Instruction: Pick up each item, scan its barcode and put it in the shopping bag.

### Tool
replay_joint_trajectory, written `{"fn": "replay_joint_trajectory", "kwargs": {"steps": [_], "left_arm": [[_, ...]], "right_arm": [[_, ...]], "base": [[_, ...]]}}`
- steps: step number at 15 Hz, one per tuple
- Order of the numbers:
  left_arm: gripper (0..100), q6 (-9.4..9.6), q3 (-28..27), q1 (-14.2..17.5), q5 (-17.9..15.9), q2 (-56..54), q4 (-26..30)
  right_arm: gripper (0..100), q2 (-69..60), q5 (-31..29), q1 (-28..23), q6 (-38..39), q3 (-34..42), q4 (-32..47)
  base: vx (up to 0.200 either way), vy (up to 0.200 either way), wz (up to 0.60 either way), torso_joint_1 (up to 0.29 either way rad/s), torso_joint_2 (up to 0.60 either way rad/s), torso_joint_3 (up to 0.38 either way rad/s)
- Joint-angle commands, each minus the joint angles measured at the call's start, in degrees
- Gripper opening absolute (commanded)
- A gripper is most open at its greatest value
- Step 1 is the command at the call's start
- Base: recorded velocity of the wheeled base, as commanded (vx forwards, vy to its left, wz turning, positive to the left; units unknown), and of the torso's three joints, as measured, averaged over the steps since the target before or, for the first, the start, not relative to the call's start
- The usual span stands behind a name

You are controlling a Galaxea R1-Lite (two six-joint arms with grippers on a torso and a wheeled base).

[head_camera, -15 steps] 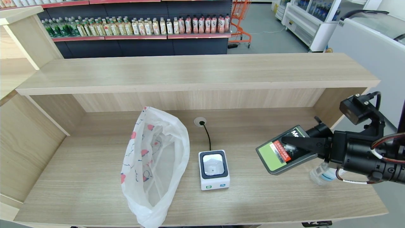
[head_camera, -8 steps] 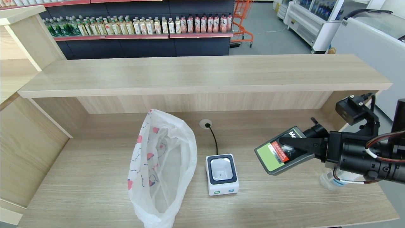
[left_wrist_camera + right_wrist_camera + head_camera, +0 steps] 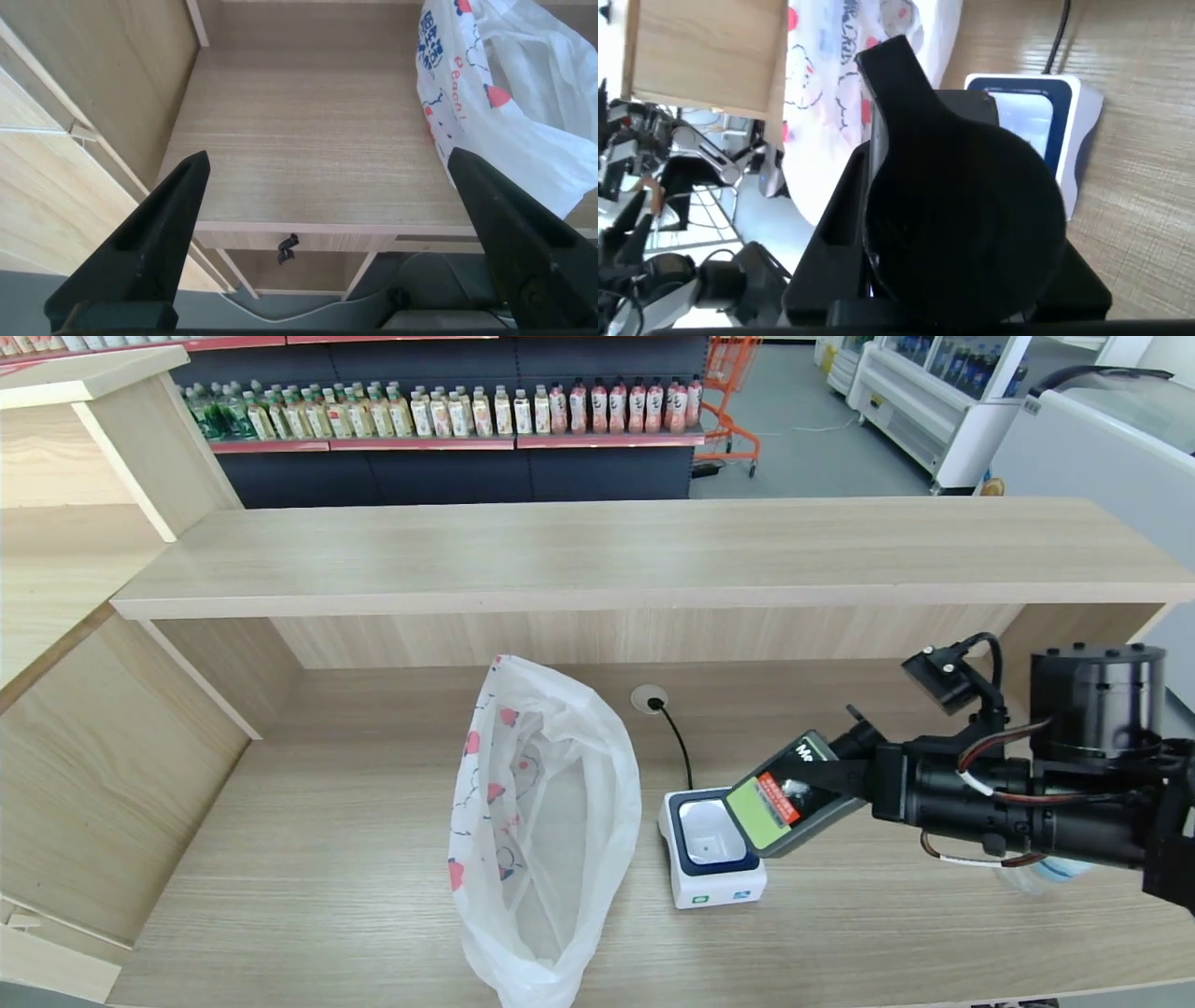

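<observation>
**One pack is being held at the scanner**

The right gripper [image 3: 805, 782] is pinching a flat dark pack [image 3: 767, 801], its fingers pressed against the two flat faces. The pack is tilting, and its green and red label is facing up. In the head view the pack's green end is overlapping the right side of the scanner [image 3: 711, 873]; whether the two are touching cannot be told.

The scanner, a small white box with a dark-framed window on top, is sitting on the wooden counter [image 3: 308, 868]. A black cable [image 3: 674, 739] is running from it to a round hole near the back wall.

The bag [image 3: 546, 831], white plastic with red and blue prints, is standing just to the left of the scanner with its mouth gaping open.

A clear bottle [image 3: 1046, 875] is lying on the counter at the far right, mostly hidden under the right arm.

The left gripper [image 3: 327, 163] is hanging over the counter's near edge, left of the bag, with its fingers spread wide and gripping nothing.
</observation>
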Motion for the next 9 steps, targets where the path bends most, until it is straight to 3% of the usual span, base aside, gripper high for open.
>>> {"fn": "replay_joint_trajectory", "kwargs": {"steps": [1, 9], "left_arm": [[100, 0.04, 0.01, 0.0, 0.02, -0.02, -0.01], [100, 0.04, 0.01, 0.0, 0.02, -0.02, -0.01]], "right_arm": [[0, 6.12, -1.03, 1.01, -0.91, -0.82, -0.2], [0, 17.02, -1.38, 2.85, -3.9, -7.68, -4.07]], "base": [[0.0, 0.0, 0.0, 0.0, 0.0, 0.0], [0.0, 0.0, 0.0, 0.0, 0.0, 0.0]]}}
